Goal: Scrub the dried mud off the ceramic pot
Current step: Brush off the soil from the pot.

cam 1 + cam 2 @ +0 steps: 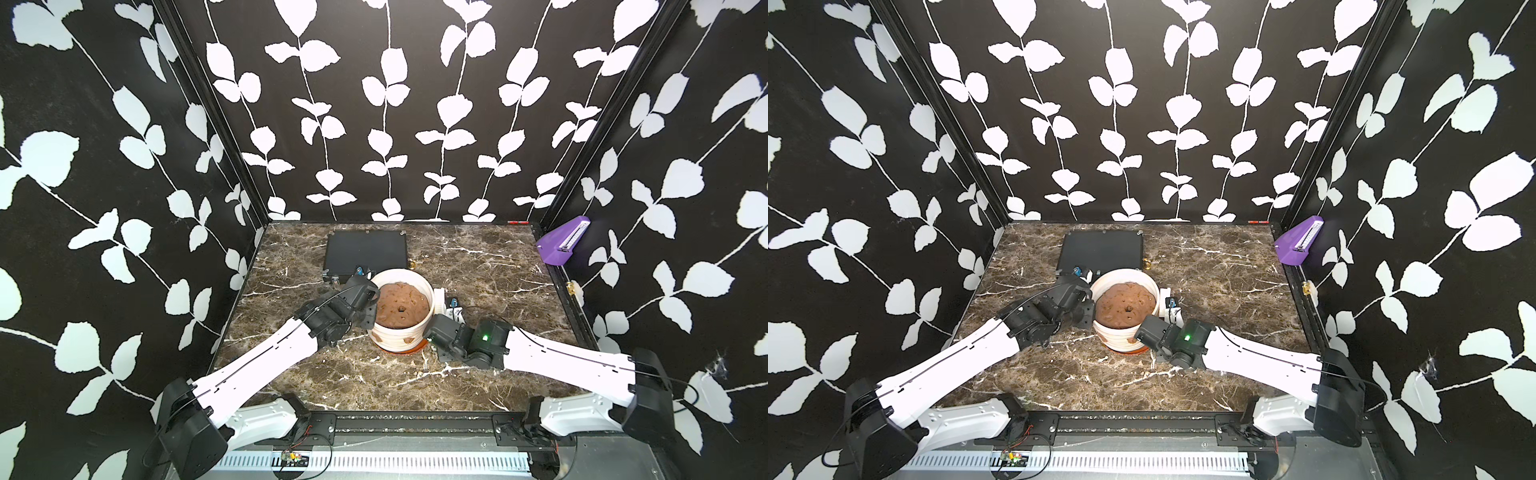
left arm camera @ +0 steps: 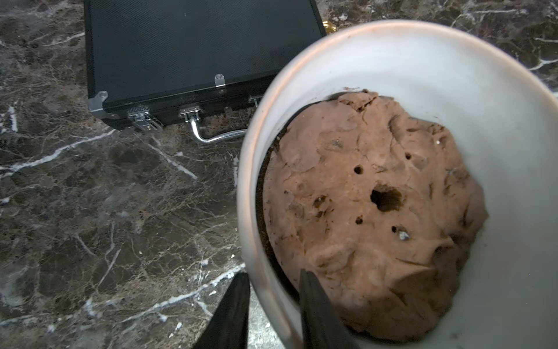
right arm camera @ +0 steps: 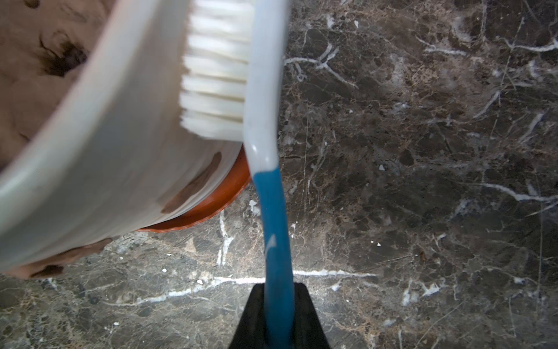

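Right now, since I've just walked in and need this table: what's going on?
The right gripper holds a blue-and-white brush, its bristles against the outer wall of the ceramic pot. The left gripper straddles the pot's rim, one finger inside, one outside. Blotches of dried mud show low on the wall, above the orange saucer.

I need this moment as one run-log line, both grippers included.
left gripper: closing on rim of ceramic pot | right gripper: shut on brush | bristles against pot wall | dried mud: blotch near saucer, not under bristles
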`<state>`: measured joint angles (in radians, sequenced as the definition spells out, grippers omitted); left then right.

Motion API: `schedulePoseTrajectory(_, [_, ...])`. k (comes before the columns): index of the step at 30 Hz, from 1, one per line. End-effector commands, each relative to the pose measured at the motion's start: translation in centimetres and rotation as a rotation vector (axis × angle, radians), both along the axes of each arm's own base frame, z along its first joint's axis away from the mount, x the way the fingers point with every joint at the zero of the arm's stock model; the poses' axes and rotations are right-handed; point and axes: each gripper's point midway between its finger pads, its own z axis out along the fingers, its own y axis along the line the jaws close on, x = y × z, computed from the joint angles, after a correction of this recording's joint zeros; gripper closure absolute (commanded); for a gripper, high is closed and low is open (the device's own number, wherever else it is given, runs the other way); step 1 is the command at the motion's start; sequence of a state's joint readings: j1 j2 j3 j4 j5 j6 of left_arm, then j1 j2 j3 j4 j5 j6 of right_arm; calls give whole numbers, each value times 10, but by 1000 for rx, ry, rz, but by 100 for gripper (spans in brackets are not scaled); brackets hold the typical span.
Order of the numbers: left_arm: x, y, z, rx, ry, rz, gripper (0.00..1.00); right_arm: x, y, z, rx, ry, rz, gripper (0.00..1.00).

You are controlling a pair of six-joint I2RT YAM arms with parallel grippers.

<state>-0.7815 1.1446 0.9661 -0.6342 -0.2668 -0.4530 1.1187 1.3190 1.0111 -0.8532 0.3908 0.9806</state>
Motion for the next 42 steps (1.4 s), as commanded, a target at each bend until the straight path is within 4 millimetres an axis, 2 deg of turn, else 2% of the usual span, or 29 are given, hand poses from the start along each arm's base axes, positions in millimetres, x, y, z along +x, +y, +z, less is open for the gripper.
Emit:
schedulePoseTrajectory(1, [-5,-5,-5,-36,22,-21,78,7,22,14,39,-46,76,100])
schedulePoseTrajectory(4, [-5,-7,-4,-54,28,-11,86,6,22,9,42,-32,71,100])
schedulePoseTrajectory(8, [-7,-11,-8,-108,70,23,100,3,29,5,74,-13,89,100])
schedulePoseTrajectory(12, [-17,-19,-14,-194,136,82,100,7,33,8,71,-16,99,100])
schedulePoseTrajectory(18, [-33,-25,-22,-220,179,120,100,15,41,11,102,-5,110,100])
schedulePoseTrajectory(26, [-53,-29,-32,-228,224,80,100,29,42,10,121,8,107,100])
schedulePoseTrajectory(31, [-58,-33,-33,-236,239,57,100,31,41,9,125,24,106,100])
schedulePoseTrajectory(34, [-50,-27,-19,-217,179,72,85,20,32,3,133,53,83,100])
schedulePoseTrajectory(38, [-36,-18,12,-172,77,84,69,1,9,-9,163,62,4,100])
schedulePoseTrajectory(42, [-25,-11,26,-134,17,94,65,-18,-3,-31,128,100,-14,100])
